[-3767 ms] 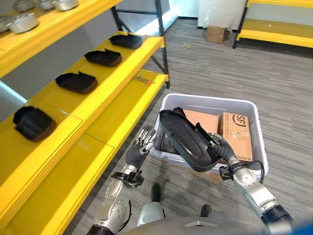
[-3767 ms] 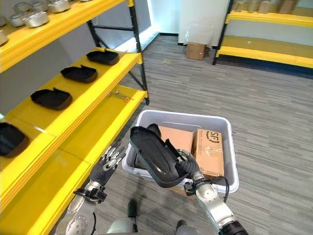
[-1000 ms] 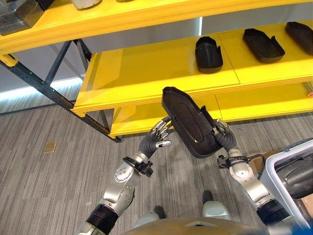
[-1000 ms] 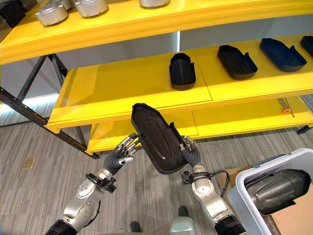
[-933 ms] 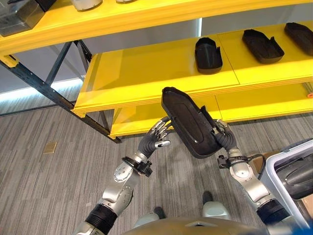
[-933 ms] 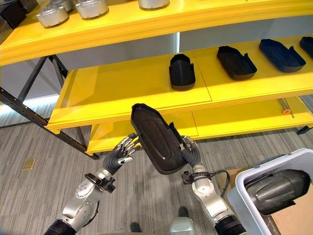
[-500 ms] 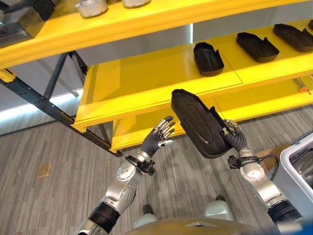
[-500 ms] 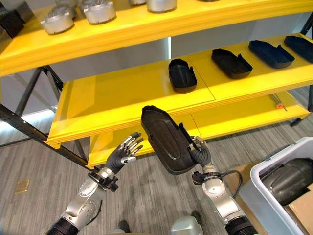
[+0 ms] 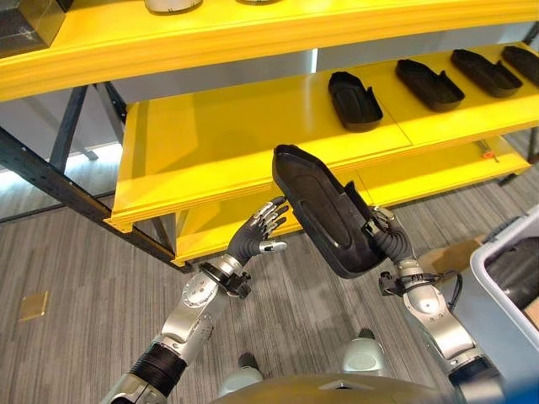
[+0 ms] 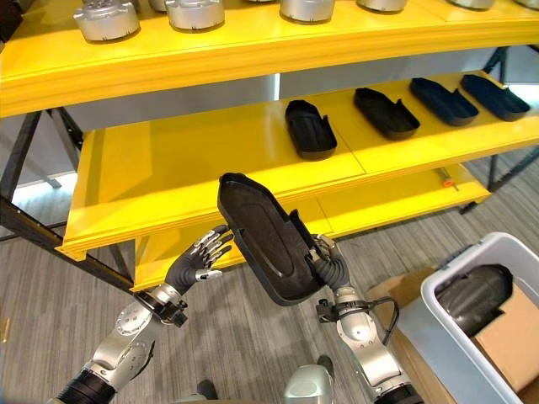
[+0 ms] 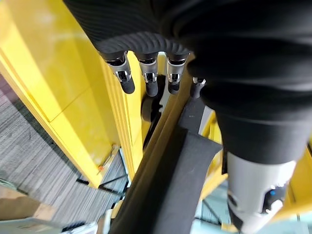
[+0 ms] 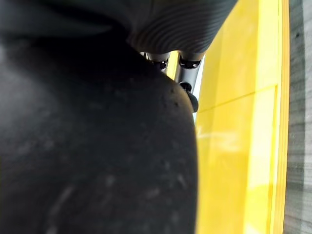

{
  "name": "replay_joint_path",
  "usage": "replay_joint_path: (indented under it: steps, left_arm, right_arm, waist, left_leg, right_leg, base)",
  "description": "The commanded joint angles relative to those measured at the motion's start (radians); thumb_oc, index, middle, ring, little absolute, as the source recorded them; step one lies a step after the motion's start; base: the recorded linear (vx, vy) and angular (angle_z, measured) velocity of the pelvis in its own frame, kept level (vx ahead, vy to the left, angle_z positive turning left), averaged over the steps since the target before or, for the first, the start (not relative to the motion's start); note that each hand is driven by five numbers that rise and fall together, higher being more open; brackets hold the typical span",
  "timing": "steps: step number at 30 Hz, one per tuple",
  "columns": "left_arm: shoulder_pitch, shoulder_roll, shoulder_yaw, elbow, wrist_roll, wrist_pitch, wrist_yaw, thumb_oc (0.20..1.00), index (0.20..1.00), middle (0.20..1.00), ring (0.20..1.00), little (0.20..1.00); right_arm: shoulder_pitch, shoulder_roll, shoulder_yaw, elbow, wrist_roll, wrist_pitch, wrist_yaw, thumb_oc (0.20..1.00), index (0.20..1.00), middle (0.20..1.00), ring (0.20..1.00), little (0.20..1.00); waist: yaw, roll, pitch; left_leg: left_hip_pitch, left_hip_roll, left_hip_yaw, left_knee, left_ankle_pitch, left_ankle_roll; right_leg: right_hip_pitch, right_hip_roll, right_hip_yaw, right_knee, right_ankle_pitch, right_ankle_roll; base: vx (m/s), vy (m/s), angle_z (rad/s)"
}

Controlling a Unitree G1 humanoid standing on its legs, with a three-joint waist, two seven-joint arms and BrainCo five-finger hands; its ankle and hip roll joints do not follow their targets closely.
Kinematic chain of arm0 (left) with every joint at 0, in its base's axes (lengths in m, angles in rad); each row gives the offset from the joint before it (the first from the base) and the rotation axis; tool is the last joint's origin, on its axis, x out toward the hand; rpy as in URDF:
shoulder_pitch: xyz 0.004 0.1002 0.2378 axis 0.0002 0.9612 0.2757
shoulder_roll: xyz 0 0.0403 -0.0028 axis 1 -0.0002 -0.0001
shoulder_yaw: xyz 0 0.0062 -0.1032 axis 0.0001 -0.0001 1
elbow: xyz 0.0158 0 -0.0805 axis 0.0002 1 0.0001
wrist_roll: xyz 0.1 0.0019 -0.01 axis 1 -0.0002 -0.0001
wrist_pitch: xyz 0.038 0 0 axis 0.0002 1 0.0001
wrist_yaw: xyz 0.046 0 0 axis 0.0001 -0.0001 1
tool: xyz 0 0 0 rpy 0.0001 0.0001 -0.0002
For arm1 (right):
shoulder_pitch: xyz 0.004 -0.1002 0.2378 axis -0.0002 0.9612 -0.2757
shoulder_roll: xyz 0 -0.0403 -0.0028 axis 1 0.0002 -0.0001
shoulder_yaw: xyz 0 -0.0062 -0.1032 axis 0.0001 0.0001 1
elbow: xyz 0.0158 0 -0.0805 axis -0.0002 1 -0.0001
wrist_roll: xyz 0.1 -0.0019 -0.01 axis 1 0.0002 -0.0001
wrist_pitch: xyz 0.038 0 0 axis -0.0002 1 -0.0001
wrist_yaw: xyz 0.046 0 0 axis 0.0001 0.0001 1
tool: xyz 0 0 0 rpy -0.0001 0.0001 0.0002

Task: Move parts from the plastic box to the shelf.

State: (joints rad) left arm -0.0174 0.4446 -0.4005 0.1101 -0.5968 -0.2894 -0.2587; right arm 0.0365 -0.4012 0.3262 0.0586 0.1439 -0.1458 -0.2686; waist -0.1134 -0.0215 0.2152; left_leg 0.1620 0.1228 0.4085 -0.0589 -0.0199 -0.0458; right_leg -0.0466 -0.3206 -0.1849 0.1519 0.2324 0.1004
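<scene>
A large black moulded part (image 9: 320,206) stands tilted in the air in front of the yellow shelf's middle board (image 9: 219,139). My right hand (image 9: 389,246) is shut on the part's lower right edge, and the part's dark surface (image 12: 87,146) lies close against that hand. My left hand (image 9: 255,241) is open, its straight fingers (image 11: 148,80) reaching up close to the part's left edge; I cannot tell if they touch. The plastic box (image 10: 440,321) sits on a cardboard carton at the right and holds another black part (image 10: 470,292).
Several black parts (image 9: 354,88) lie in a row on the right half of the middle board; its left half is bare. Metal cans (image 10: 105,18) stand on the top board. A cardboard carton (image 10: 508,337) is in the box. A dark shelf post (image 9: 50,181) slants at the left.
The part went from above the box to in front of the shelf as the camera turned. Over the last half second my left hand drew nearer the part's left edge.
</scene>
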Motion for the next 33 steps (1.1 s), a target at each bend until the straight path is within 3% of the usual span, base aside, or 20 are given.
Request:
replay_joint_path:
  steps: [1,3,5,6,7,9,10,12,13,16,18,24,27,32,33]
  left_arm:
    - [0.035,-0.034,0.048,-0.085,0.014,-0.067,0.021,1.0,1.0,1.0,1.0,1.0]
    - [0.039,-0.034,0.048,-0.092,0.017,-0.066,0.019,1.0,1.0,1.0,1.0,1.0]
    - [0.027,-0.03,0.038,-0.092,0.01,-0.056,0.008,1.0,1.0,1.0,1.0,1.0]
    - [0.013,-0.03,0.028,-0.09,0.002,-0.042,-0.001,1.0,1.0,1.0,1.0,1.0]
    - [0.003,-0.03,0.02,-0.09,-0.002,-0.033,-0.009,1.0,1.0,1.0,1.0,1.0]
    - [0.003,-0.032,0.015,-0.089,-0.002,-0.027,-0.017,1.0,1.0,1.0,1.0,1.0]
    - [0.011,-0.035,0.012,-0.088,0.001,-0.025,-0.023,1.0,1.0,1.0,1.0,1.0]
    - [0.024,-0.034,0.002,-0.081,0.009,-0.031,-0.024,1.0,1.0,1.0,1.0,1.0]
    - [0.028,-0.036,-0.003,-0.077,0.01,-0.032,-0.023,1.0,1.0,1.0,1.0,1.0]
    - [0.044,-0.033,-0.012,-0.075,0.012,-0.027,-0.028,1.0,1.0,1.0,1.0,1.0]
    - [0.06,-0.025,-0.006,-0.085,0.014,-0.02,-0.031,1.0,1.0,1.0,1.0,1.0]
    - [0.114,-0.027,0.026,-0.097,0.009,-0.029,-0.007,1.0,1.0,1.0,1.0,1.0]
    - [0.142,-0.033,0.034,-0.114,0.012,-0.032,0.007,1.0,1.0,1.0,1.0,1.0]
    - [0.149,-0.047,0.039,-0.107,-0.012,-0.048,0.023,1.0,1.0,1.0,1.0,1.0]
    - [0.138,-0.055,0.026,-0.101,-0.032,-0.076,0.027,1.0,1.0,1.0,1.0,1.0]
  right_arm:
    - [-0.089,-0.001,0.036,-0.024,0.007,-0.075,0.021,0.2,0.2,0.2,0.2,0.2]
    - [-0.111,0.002,0.039,-0.02,0.006,-0.08,0.022,0.2,0.2,0.2,0.2,0.2]
    - [-0.12,-0.005,0.033,-0.026,0.011,-0.081,0.01,0.2,0.2,0.2,0.2,0.2]
    - [-0.122,-0.012,0.024,-0.039,0.017,-0.074,0.0,0.2,0.2,0.2,0.2,0.2]
    - [-0.125,-0.015,0.01,-0.057,0.017,-0.064,-0.009,0.2,0.2,0.2,0.2,0.2]
    - [-0.129,-0.012,-0.003,-0.062,0.017,-0.064,-0.013,0.2,0.2,0.2,0.2,0.2]
    - [-0.131,-0.007,-0.013,-0.061,0.024,-0.065,-0.016,0.2,0.2,0.2,0.2,0.2]
    - [-0.13,0.004,-0.026,-0.053,0.026,-0.067,-0.021,0.2,0.2,0.2,0.2,0.2]
    - [-0.128,0.007,-0.031,-0.053,0.026,-0.067,-0.024,0.2,0.2,0.2,0.2,0.2]
    - [-0.1,0.011,-0.064,-0.066,0.076,-0.07,-0.002,0.2,0.2,0.2,0.2,0.2]
    - [-0.084,0.017,-0.075,-0.075,0.127,-0.077,0.04,0.2,0.2,0.2,0.2,0.2]
    - [-0.086,0.011,-0.046,-0.072,0.157,-0.097,0.094,0.2,0.2,0.2,0.2,0.2]
    - [-0.091,-0.003,-0.022,-0.064,0.171,-0.091,0.113,0.2,0.2,0.2,0.2,0.2]
    - [-0.094,-0.018,0.0,-0.043,0.19,-0.081,0.148,0.2,0.2,0.2,0.2,0.2]
    - [-0.093,-0.039,0.01,-0.056,0.19,-0.077,0.155,0.2,0.2,0.2,0.2,0.2]
  waist:
    - [0.044,0.026,-0.021]
    - [0.05,0.023,-0.016]
    - [0.03,0.016,-0.015]
    - [0.012,0.01,-0.014]
    - [0.002,0.001,-0.015]
    - [0.003,-0.01,-0.013]
    - [0.006,-0.014,-0.011]
    - [0.003,-0.021,-0.006]
    - [0.0,-0.025,0.0]
    - [-0.01,-0.026,-0.004]
    - [-0.007,-0.027,-0.006]
    - [0.026,-0.02,-0.027]
    - [0.039,-0.016,-0.045]
    - [0.043,-0.01,-0.058]
    - [0.046,-0.006,-0.046]
  left_leg:
    - [0.002,-0.081,-0.014,-0.028,-0.016,0.095]
    - [0.01,-0.081,-0.002,-0.028,-0.019,0.094]
    - [0.012,-0.086,-0.023,-0.028,-0.026,0.092]
    - [0.013,-0.092,-0.048,-0.028,-0.033,0.091]
    - [0.005,-0.096,-0.054,-0.028,-0.022,0.089]
    - [0.01,-0.1,-0.062,-0.028,-0.031,0.083]
    - [0.025,-0.098,-0.074,-0.028,-0.052,0.073]
    - [0.04,-0.092,-0.075,-0.028,-0.062,0.067]
    - [0.043,-0.091,-0.072,-0.028,-0.054,0.068]
    - [0.046,-0.086,-0.101,-0.028,-0.054,0.064]
    - [0.049,-0.08,-0.11,-0.028,-0.055,0.06]
    - [0.055,-0.056,-0.118,-0.028,-0.04,0.044]
    - [0.067,-0.032,-0.101,-0.028,-0.03,0.027]
    - [0.094,-0.005,-0.067,-0.028,-0.024,-0.002]
    - [0.046,0.026,-0.036,0.033,0.038,-0.026]
  right_leg:
    - [0.034,0.04,-0.149,0.284,-0.194,0.062]
    - [0.012,0.047,-0.157,0.285,-0.176,0.066]
    - [-0.015,0.102,-0.11,0.22,-0.177,0.067]
    - [-0.032,0.141,-0.072,0.141,-0.172,0.066]
    - [-0.049,0.152,-0.061,0.031,-0.122,0.056]
    - [-0.058,0.133,-0.058,-0.048,-0.065,0.07]
    - [-0.067,0.111,-0.046,-0.096,-0.016,0.098]
    - [-0.083,0.091,-0.028,-0.146,0.042,0.119]
    - [-0.093,0.085,-0.019,-0.152,0.063,0.114]
    - [-0.084,0.095,0.03,-0.175,0.055,0.111]
    - [-0.074,0.096,0.029,-0.171,0.044,0.108]
    - [-0.012,0.128,-0.034,-0.162,-0.062,0.077]
    - [0.045,0.155,-0.069,-0.165,-0.119,0.04]
    - [0.103,0.183,-0.097,-0.182,-0.161,0.018]
    - [0.12,0.192,-0.114,-0.195,-0.168,0.0]
  base:
    - [-0.03,0.308,-1.43]
    - [-0.02,0.128,-0.81]
    - [0.02,0.003,-0.24]
    - [0.04,-0.075,0.28]
    - [0.05,-0.094,0.62]
    - [0.1,-0.103,0.77]
    - [0.18,-0.113,0.48]
    - [0.18,-0.158,0.31]
    - [0.15,-0.192,0.25]
    - [0.13,-0.157,0.54]
    - [0.16,-0.188,0.76]
    - [0.19,-0.212,0.07]
    - [0.22,-0.224,0.06]
    - [0.25,-0.192,0.13]
    - [0.21,-0.151,0.01]
